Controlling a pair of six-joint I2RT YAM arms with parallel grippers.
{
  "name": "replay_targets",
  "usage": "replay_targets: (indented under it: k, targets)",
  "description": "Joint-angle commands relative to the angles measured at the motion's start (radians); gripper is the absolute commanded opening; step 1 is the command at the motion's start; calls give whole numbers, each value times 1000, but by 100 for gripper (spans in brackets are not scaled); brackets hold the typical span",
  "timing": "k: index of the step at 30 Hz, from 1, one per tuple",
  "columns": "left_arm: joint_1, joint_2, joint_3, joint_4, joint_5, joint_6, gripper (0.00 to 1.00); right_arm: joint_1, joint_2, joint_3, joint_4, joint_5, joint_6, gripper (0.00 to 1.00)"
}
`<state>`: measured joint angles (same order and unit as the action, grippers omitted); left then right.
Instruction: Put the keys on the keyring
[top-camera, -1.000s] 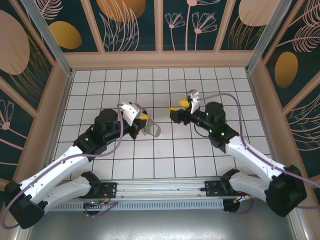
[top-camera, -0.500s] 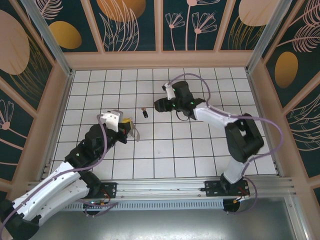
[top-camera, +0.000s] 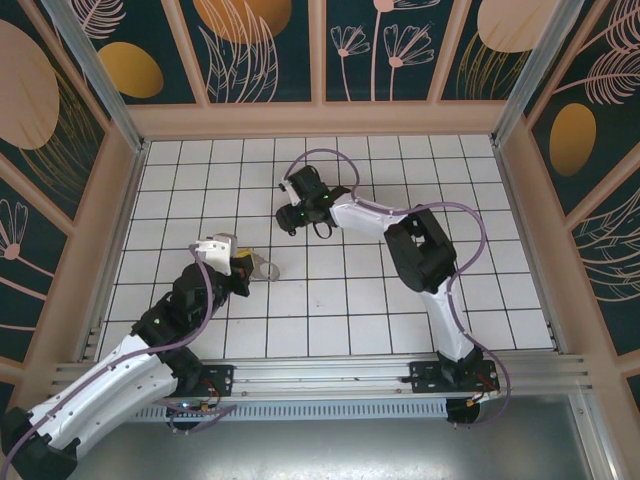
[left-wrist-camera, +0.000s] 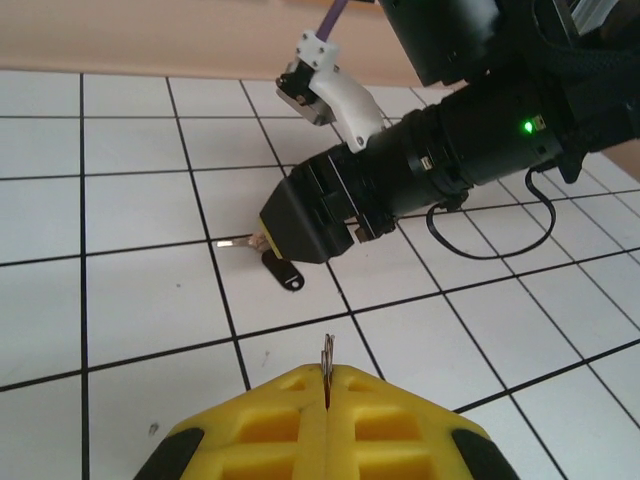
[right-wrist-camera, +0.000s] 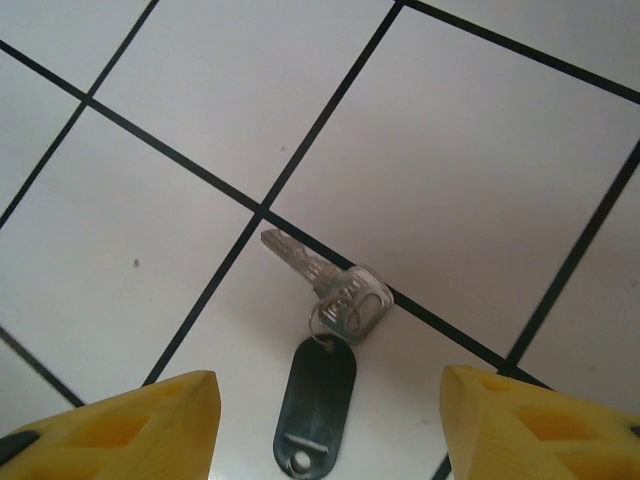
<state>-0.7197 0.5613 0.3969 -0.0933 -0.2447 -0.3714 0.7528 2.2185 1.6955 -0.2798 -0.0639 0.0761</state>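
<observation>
On the left half of the white tiled table (top-camera: 330, 300), about midway between its near and far edges, the left gripper (top-camera: 247, 263) is closed tight on the keyring (top-camera: 266, 267). The ring juts out to the right of the fingertips, toward the table's middle. In the left wrist view its thin metal edge stands upright in the seam where the two yellow fingers (left-wrist-camera: 270, 425) press together.

Further right and nearer the far edge, just left of the table's midline, the key (right-wrist-camera: 325, 285) lies flat, its blade beside a dark grout line. A small ring joins its head to a dark oval tag (right-wrist-camera: 315, 395) with a hole at one end. Marks are stamped on the key's head, too blurred to read.

The right gripper (top-camera: 288, 222) hangs over the key, pointing down. Its jaws are apart, with one yellow fingertip (right-wrist-camera: 130, 420) on each side of the tag. Neither touches the key or the tag, and nothing is held. In the left wrist view the silver blade pokes out from under the gripper's black body. A green light (left-wrist-camera: 527, 126) glows on the right arm's wrist.
</observation>
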Motion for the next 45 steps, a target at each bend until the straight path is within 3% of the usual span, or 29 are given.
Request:
replay_targets:
  k: [1,6,13,23,30,36,45]
  targets:
    - [4,-27,-10,54,-28,-11,0,8,58,91,-84,62,2,59]
    - [4,-103,-27,37,-61,17,0,34,159,203,-166,117,2,55]
    - [4,-153,-35,25,-55,45,0,57,256,352,-299,198,4,35]
    - [4,-146,-34,43,-36,56,0,59,224,295,-315,227,12,19]
    - [4,-149,-31,41,-20,57,0,57,145,167,-274,204,20,0]
    - [4,-152,-26,45,-1,57,0,57,-6,-68,-205,179,39,0]
    - [5,-38,-12,102,117,66,0,63,-382,-605,-47,90,86,0]
